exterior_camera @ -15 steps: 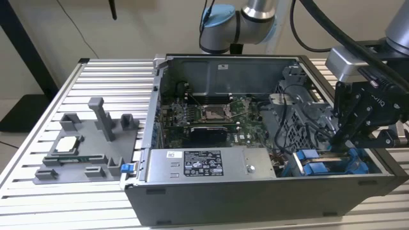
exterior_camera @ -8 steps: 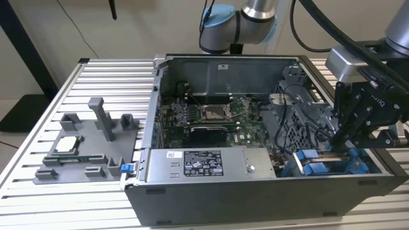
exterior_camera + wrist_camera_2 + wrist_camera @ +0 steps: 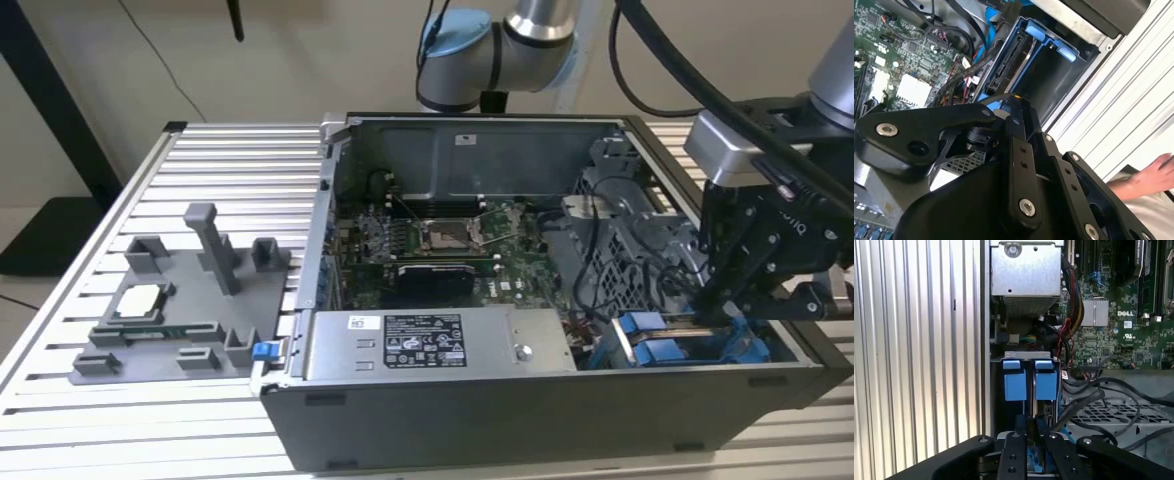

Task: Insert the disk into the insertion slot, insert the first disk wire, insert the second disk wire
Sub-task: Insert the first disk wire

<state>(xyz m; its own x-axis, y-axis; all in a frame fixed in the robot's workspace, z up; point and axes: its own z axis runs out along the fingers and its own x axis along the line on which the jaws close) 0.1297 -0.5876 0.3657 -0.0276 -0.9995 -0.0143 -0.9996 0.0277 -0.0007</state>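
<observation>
Where the hand (image 3: 1031, 424) hangs, disk (image 3: 1005, 69) occupies insertion slot (image 3: 1029, 355).

The black claw (image 3: 1017, 107) stands in the foreground. Counting its pointing direction as 12 o'clock, the insertion slot (image 3: 1051, 80) lies just ahead at 12, with blue rail tabs (image 3: 1040, 33) at its far rim. The disk (image 3: 1005, 70) stands edge-on along the slot's 10 o'clock side. A black wire (image 3: 996, 96) reaches the claw's tip. The green motherboard (image 3: 904, 55) lies at 9 o'clock and the ribbed bench (image 3: 1134, 95) at 3 o'clock. A person's hand (image 3: 1151, 175) is at 5 o'clock, beside white cloth (image 3: 1149, 215).
</observation>
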